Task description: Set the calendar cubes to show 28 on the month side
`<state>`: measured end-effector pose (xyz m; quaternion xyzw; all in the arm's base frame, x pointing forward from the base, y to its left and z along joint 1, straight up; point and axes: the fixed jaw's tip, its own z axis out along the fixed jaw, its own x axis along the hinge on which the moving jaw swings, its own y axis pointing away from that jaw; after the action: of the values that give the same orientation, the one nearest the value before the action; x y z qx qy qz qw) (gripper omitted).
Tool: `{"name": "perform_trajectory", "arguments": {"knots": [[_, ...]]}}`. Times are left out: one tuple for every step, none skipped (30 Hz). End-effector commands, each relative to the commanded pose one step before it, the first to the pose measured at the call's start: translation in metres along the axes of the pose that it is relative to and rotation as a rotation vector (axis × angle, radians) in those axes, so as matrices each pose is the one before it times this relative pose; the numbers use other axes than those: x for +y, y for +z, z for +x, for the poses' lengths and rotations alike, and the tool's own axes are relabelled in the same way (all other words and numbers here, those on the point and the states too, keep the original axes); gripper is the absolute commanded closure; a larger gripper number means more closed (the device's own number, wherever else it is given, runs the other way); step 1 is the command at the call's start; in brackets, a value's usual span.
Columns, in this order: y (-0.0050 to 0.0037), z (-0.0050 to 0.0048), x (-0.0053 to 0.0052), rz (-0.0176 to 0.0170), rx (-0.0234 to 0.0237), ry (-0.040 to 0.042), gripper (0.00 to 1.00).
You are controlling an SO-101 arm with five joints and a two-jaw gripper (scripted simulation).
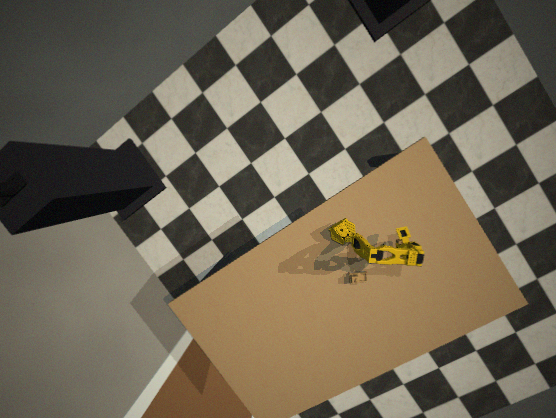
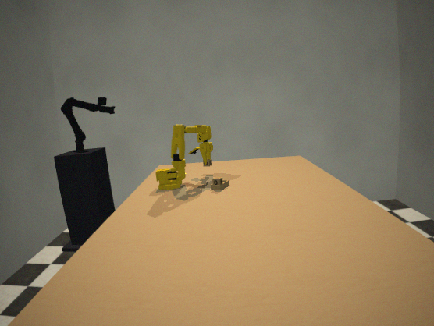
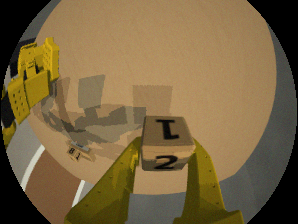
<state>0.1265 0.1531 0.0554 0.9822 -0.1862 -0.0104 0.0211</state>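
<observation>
Cube pinched, up off the bench

My end effector (image 3: 164,163) is pinching a cube (image 3: 164,145) above the bench (image 2: 273,234); its "1" face is facing my wrist camera, "2" on top, tray (image 2: 219,183) lying below.

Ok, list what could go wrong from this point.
1. The hand holds a cube in the air above the table; a slip would probably send it tumbling.
2. The tray already holds another cube; lowering off-line could knock it or shift the tray.
3. The 2 may end up facing wrong.
</observation>
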Motion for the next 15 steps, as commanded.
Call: {"name": "perform_trajectory", "arguments": {"knots": [[-0.014467,0.00161,-0.00584,0.07541,0.01467,0.18453,1.0],[0.000003,-0.00036,0.0,0.00002,0.00002,0.04485,1.0],[-0.000002,-0.000352,0.0,-0.00001,-0.00002,0.0451,1.0],[-0.000001,-0.00036,0.0,-0.00001,0.00001,0.04529,1.0],[0.0,-0.000359,0.0,0.0,-0.00001,0.04545,1.0],[0.000001,-0.000361,0.0,0.00002,0.0,0.04554,1.0],[-0.000003,-0.000359,0.0,-0.00001,0.00003,0.0456,1.0],[0.0,0.0,0.0,0.0,0.0,0.0,1.0],[0.0,0.0,0.0,0.0,0.0,0.0,1.0],[0.000003,-0.000362,0.0,0.00001,-0.00002,0.04559,1.0],[-0.000001,-0.000357,0.0,-0.00001,0.0,0.04554,1.0],[0.0,-0.000358,0.0,0.00001,-0.00001,0.04545,1.0],[0.000001,-0.000361,0.0,-0.00003,0.00002,0.04529,1.0],[-0.000004,-0.000354,0.0,0.00003,0.0,0.0451,1.0],[0.000003,-0.000357,0.0,-0.00001,0.0,0.04482,1.0]]}}
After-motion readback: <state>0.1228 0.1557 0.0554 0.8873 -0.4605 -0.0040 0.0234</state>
